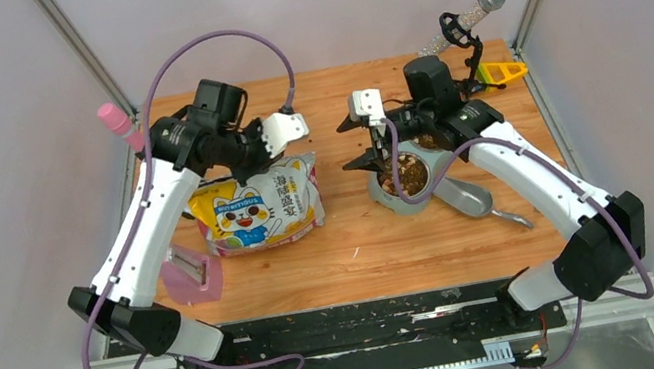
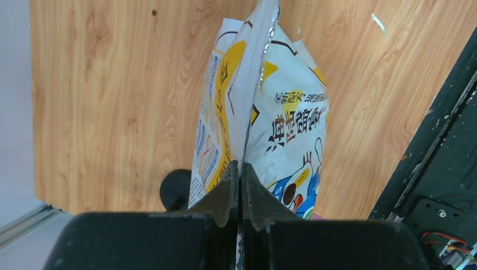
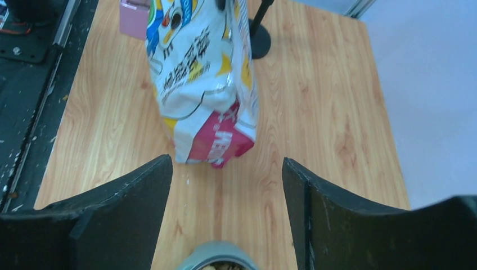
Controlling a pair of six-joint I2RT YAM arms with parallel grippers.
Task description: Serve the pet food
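The left gripper (image 1: 252, 168) is clamped hard on the top edge of the white-pink-yellow cartoon-cat foil bag (image 1: 256, 209). In the left wrist view its fingers (image 2: 228, 183) are pressed together with the bag's (image 2: 287, 135) silver-lined seam pinched flat between them. The bag is upright, left of centre on the wooden table (image 1: 365, 249). I can't tell if its bottom is actually resting there or just brushing it.

The right gripper (image 1: 362, 142) is spread wide and holding nothing. In its own wrist view the gripper (image 3: 226, 169) has both black fingers (image 3: 121, 214) far apart with bare table between them. It hangs over the left edge of the round grey bowl (image 1: 383, 191), right of centre, and it is well above the rim. The pet food (image 1: 409, 173), small brown kibble bits, is sitting in that bowl. You can just catch a sliver of the pet food (image 3: 220, 266) and the bowl rim (image 3: 216, 251) at the bottom of the right wrist view, with the bag (image 3: 197, 73) straight ahead beyond them.

Other stuff around:
- A grey plastic scoop (image 1: 467, 196) lies just beside the bowl on its near-right side, with its handle pointing near-right.
- A pink translucent box (image 1: 192, 274) sits near-left of the bag, by the left arm.
- A pink bottle (image 1: 117, 120) is at the far-left corner.
- A yellow triangular frame piece (image 1: 499, 71) is at the far-right corner.

Nothing stands between bag and bowl, only bare wood.
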